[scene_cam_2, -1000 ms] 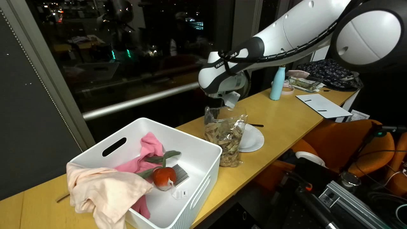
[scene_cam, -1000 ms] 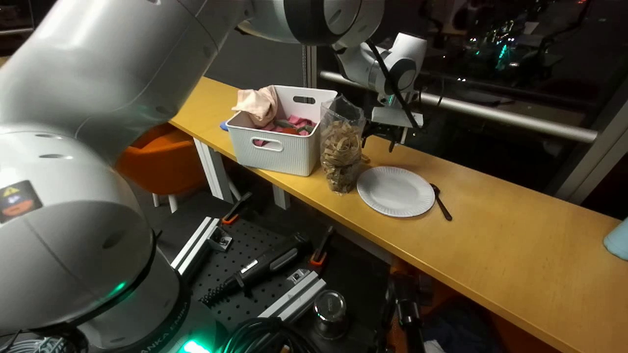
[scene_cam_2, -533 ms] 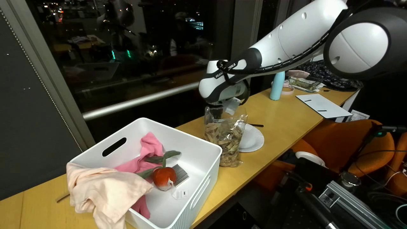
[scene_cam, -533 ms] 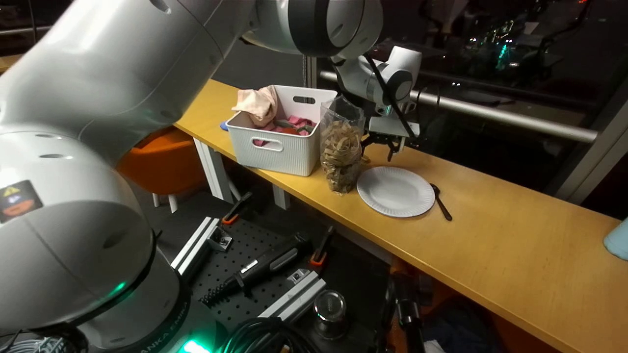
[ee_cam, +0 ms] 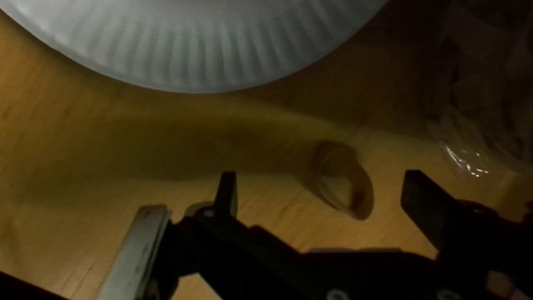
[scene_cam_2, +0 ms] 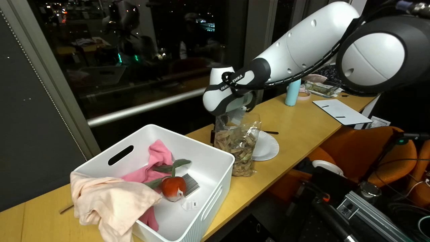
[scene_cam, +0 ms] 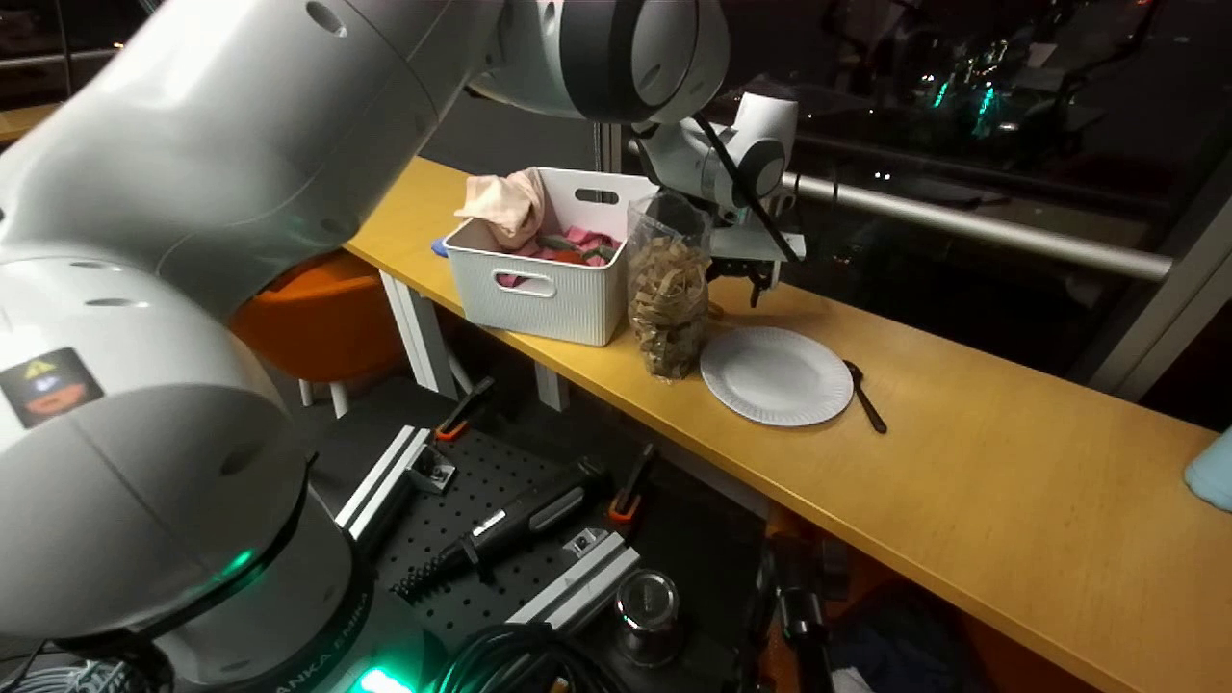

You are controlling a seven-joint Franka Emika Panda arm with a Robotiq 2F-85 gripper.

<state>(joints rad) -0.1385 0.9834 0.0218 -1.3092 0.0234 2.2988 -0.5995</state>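
Note:
My gripper (ee_cam: 320,178) is open, with nothing held between its two black fingers. A small curled brown loop (ee_cam: 365,196) lies on the wooden table between and beyond the fingertips in the wrist view, nearer the right finger. In an exterior view the gripper (scene_cam: 736,284) is low over the table, behind a clear bag of brown strips (scene_cam: 667,298). The bag also shows in an exterior view (scene_cam_2: 237,144), hiding most of the gripper, and darkly in the wrist view (ee_cam: 479,100). A white paper plate (scene_cam: 775,375) lies beside the bag; its ridged rim shows in the wrist view (ee_cam: 200,62).
A white basket (scene_cam: 539,303) with pink cloth, a peach cloth (scene_cam_2: 114,201) and a red plush (scene_cam_2: 173,186) stands beside the bag. A black spoon (scene_cam: 866,399) lies by the plate. A blue bottle (scene_cam_2: 293,92) and whiteboard (scene_cam_2: 342,111) are farther along. A window rail (scene_cam: 1001,236) runs behind.
The arm has lowered and shifted toward the bag and basket, bringing the gripper down behind the bag. The bag, plate and basket look in the same places.

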